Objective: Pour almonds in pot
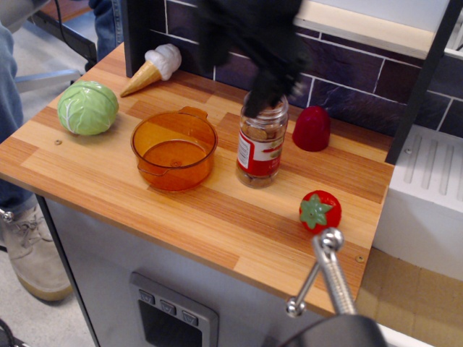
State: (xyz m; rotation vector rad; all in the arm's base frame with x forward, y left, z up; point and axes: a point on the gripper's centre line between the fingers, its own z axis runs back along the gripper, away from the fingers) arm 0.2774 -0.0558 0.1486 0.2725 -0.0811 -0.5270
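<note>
- Nearest the camera: a metal handle [329, 271] sticking up at the counter's front edge, and just behind it a red toy tomato [320, 210] on the wooden counter [145, 210].
- Mid-counter: the pot [174, 150], translucent orange, upright and empty, open mouth up, well left of the tomato.
- Just right of the pot, not touching it: the clear jar [262, 137] standing upright, lid off, with the almonds [262, 131] visible through the plastic, filling most of it.
- At the jar's mouth: the gripper [266, 92], a dark motion-blurred mass reaching down in front of the rim; cannot tell how far apart the jaws stand or whether anything is held.
- Step in hand, by judgement: the approach to the red cap, past the jar; no pouring begun.
- Next move calls for a shift right past the jar, then down onto the red cap.
- Further back: red cap [312, 128] right of the jar, green cabbage [88, 107] far left, ice-cream cone [150, 67] by the wall.
</note>
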